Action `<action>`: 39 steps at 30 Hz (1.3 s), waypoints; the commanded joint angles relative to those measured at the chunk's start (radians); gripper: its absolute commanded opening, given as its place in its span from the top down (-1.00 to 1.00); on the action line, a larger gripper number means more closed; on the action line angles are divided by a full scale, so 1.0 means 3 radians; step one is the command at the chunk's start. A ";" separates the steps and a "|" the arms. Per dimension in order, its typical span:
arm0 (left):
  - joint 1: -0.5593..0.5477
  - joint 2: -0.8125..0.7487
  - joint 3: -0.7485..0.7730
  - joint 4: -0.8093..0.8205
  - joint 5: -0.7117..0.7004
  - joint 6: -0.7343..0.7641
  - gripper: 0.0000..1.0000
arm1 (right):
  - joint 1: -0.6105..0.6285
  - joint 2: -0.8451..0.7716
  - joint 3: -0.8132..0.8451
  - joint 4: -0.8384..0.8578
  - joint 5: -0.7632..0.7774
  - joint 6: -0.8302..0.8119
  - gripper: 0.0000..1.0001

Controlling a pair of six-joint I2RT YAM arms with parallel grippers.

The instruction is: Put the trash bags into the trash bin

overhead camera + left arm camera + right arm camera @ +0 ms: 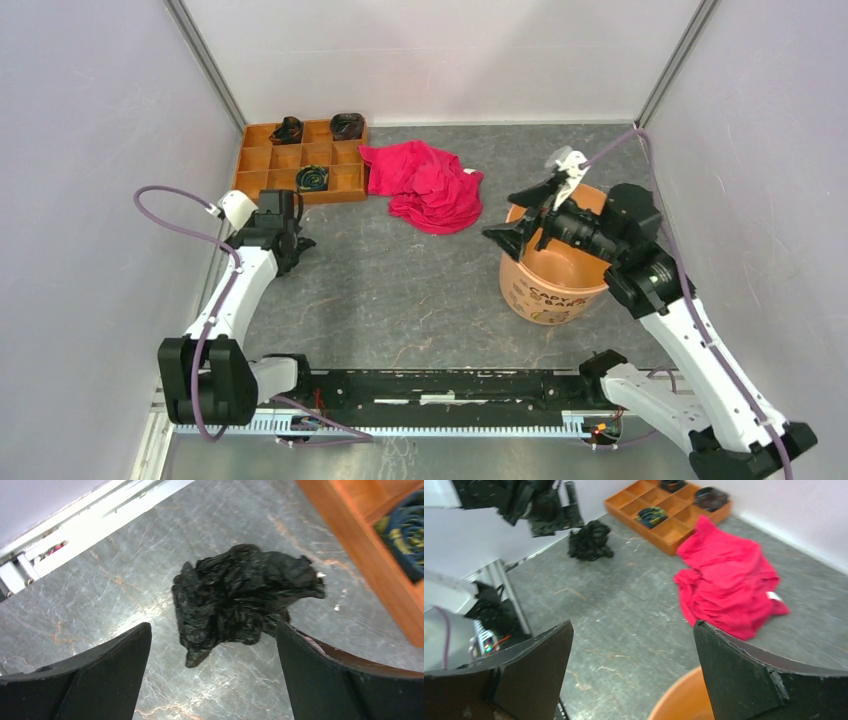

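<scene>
A crumpled glossy black trash bag point(240, 597) lies on the grey table beside the orange tray's edge; it also shows in the right wrist view point(589, 540). My left gripper point(213, 625) is open and empty, hovering just above the bag with a finger on each side, not touching it. In the top view the left gripper point(295, 243) hides the bag. The light-orange trash bin point(555, 265) stands upright at the right. My right gripper point(510, 215) is open and empty above the bin's left rim point(679, 700).
A red-pink cloth point(430, 185) lies in a heap between the tray and the bin. The flat orange tray of compartments point(300, 160) sits at the back left with dark items in a few cells. White walls close in the left, back and right.
</scene>
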 commanded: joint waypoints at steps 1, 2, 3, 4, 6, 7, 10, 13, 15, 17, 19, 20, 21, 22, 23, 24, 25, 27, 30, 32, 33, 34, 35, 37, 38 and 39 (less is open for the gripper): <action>0.0290 0.0003 -0.0268 -0.0025 0.0143 -0.0302 -1.00 | 0.0455 0.0314 0.0141 0.0126 0.0043 -0.0037 -0.96; 0.0328 0.0012 -0.0317 -0.0023 0.0169 -0.0313 -1.00 | 0.0658 0.0436 0.0175 0.0057 0.0156 -0.0092 -0.96; 0.0361 0.0021 -0.0366 -0.0012 0.0177 -0.0319 -1.00 | 0.0839 0.0541 0.0232 -0.0061 0.0324 -0.0169 -0.96; 0.0395 0.0036 -0.0402 -0.0014 0.0206 -0.0322 -1.00 | 0.1124 0.0670 0.0303 -0.0179 0.0641 -0.0257 -0.96; 0.0436 0.0054 -0.0431 -0.0004 0.0339 -0.0317 -1.00 | 0.1662 0.0939 0.0447 -0.0468 0.1459 -0.0389 -0.96; 0.0444 0.0060 -0.0461 0.0043 0.0414 -0.0301 -1.00 | 0.1927 0.1092 0.0504 -0.0578 0.1904 -0.0432 -0.96; 0.0463 0.0096 -0.0543 0.0214 0.0700 -0.0208 -1.00 | 0.2328 0.1479 0.0627 -0.0852 0.2614 -0.0469 -0.96; 0.0467 0.0192 -0.0533 0.0352 0.1040 -0.0055 -0.87 | 0.2446 0.1640 0.0429 -0.0825 0.2918 -0.0412 -0.96; 0.0468 0.0232 -0.0542 0.0411 0.1221 0.0008 -0.73 | 0.2450 0.1641 0.0212 -0.0766 0.3153 -0.0349 -0.96; 0.0467 0.0222 -0.0555 0.0447 0.1353 0.0043 -0.68 | 0.2449 0.1655 0.0020 -0.0776 0.3445 -0.0274 -0.96; 0.0467 0.0182 -0.0588 0.0474 0.1472 0.0065 -0.55 | 0.2447 0.1684 -0.0096 -0.0839 0.3850 -0.0204 -0.96; 0.0469 0.0147 -0.0611 0.0502 0.1567 0.0081 -0.46 | 0.2443 0.1701 -0.0154 -0.0849 0.4032 -0.0194 -0.96; 0.0467 0.0107 -0.0642 0.0530 0.1665 0.0093 -0.38 | 0.2436 0.1719 -0.0215 -0.0834 0.4129 -0.0212 -0.97; 0.0468 0.0064 -0.0677 0.0559 0.1765 0.0100 -0.32 | 0.2414 0.1741 -0.0267 -0.0817 0.4213 -0.0220 -0.96; 0.0468 0.0025 -0.0710 0.0574 0.1860 0.0106 -0.29 | 0.2370 0.1771 -0.0304 -0.0814 0.4251 -0.0213 -0.96; 0.0468 -0.0014 -0.0745 0.0581 0.1980 0.0103 -0.25 | 0.2317 0.1799 -0.0319 -0.0818 0.4295 -0.0188 -0.96; 0.0469 -0.0048 -0.0759 0.0582 0.2049 0.0102 -0.24 | 0.2269 0.1817 -0.0347 -0.0831 0.4361 -0.0155 -0.96; 0.0466 -0.0104 -0.0806 0.0622 0.2423 0.0155 -0.21 | 0.2161 0.1801 -0.0440 -0.0844 0.4503 -0.0074 -0.96; 0.0467 -0.0080 -0.0814 0.0718 0.3193 0.0383 0.00 | 0.1935 0.1692 -0.0667 -0.0788 0.4587 -0.0032 -0.96; 0.0463 -0.0098 -0.0885 0.0801 0.3529 0.0435 0.10 | 0.1771 0.1598 -0.0816 -0.0697 0.4506 -0.0066 -0.96; 0.0462 -0.0136 -0.0947 0.0875 0.3682 0.0449 0.13 | 0.1694 0.1543 -0.0896 -0.0641 0.4448 -0.0090 -0.96; 0.0456 -0.0174 -0.1018 0.0940 0.3810 0.0458 0.15 | 0.1648 0.1500 -0.0944 -0.0599 0.4383 -0.0102 -0.96; 0.0441 -0.0233 -0.1080 0.1000 0.3939 0.0462 0.16 | 0.1616 0.1457 -0.0978 -0.0576 0.4328 -0.0120 -0.96; 0.0350 -0.0290 -0.1152 0.1064 0.4146 0.0458 0.22 | 0.1616 0.1377 -0.0982 -0.0540 0.4115 -0.0153 -0.96; 0.0251 -0.0307 -0.1165 0.1100 0.4243 0.0448 0.28 | 0.1622 0.1334 -0.0980 -0.0490 0.3914 -0.0155 -0.96; 0.0111 -0.0326 -0.1168 0.1136 0.4327 0.0430 0.30 | 0.1631 0.1289 -0.0985 -0.0402 0.3672 -0.0138 -0.96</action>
